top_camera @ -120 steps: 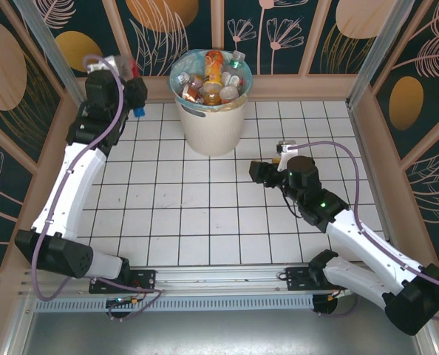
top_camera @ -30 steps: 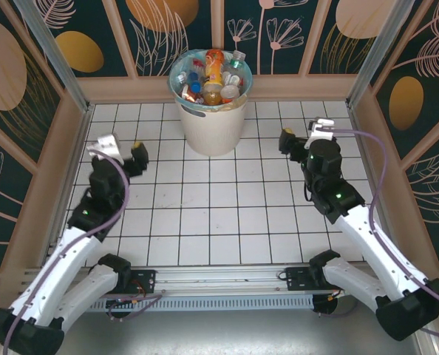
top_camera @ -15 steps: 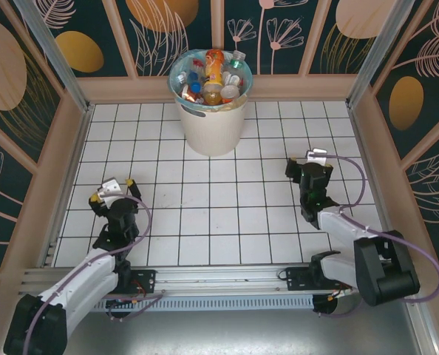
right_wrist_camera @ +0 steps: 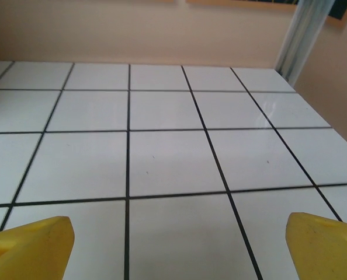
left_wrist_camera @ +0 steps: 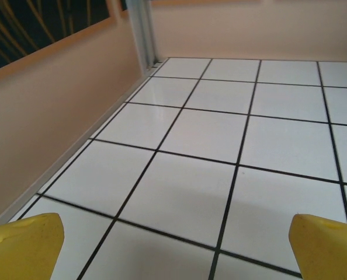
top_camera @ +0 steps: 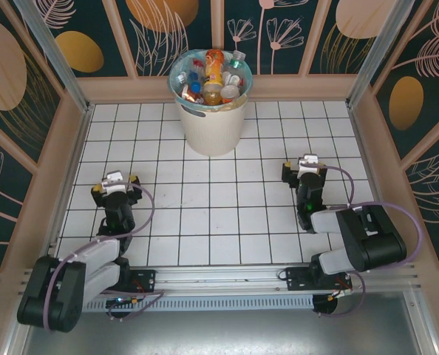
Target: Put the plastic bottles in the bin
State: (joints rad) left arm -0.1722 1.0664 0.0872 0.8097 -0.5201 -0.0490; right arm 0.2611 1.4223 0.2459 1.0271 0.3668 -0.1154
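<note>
The bin (top_camera: 209, 127), a round off-white bucket with a teal liner, stands at the back middle of the tiled table. It is heaped with plastic bottles (top_camera: 213, 80): clear ones with coloured caps and an orange one on top. My left gripper (top_camera: 116, 183) sits low at the left, open, with bare tiles between its yellow fingertips (left_wrist_camera: 23, 246). My right gripper (top_camera: 303, 166) sits low at the right, open too, and its yellow fingertips (right_wrist_camera: 28, 248) frame bare tiles. Both arms are folded back, far from the bin.
Peach walls (top_camera: 49, 185) enclose the white tiled table (top_camera: 219, 200) on the left, back and right. A metal post (left_wrist_camera: 139, 32) stands in the far left corner and another (right_wrist_camera: 305, 32) in the far right. A rail (top_camera: 219, 281) runs along the near edge.
The left gripper has moved back toward the near edge over the last few seconds. The left gripper's jaws have spread wider. The bin and its bottles have not moved.
</note>
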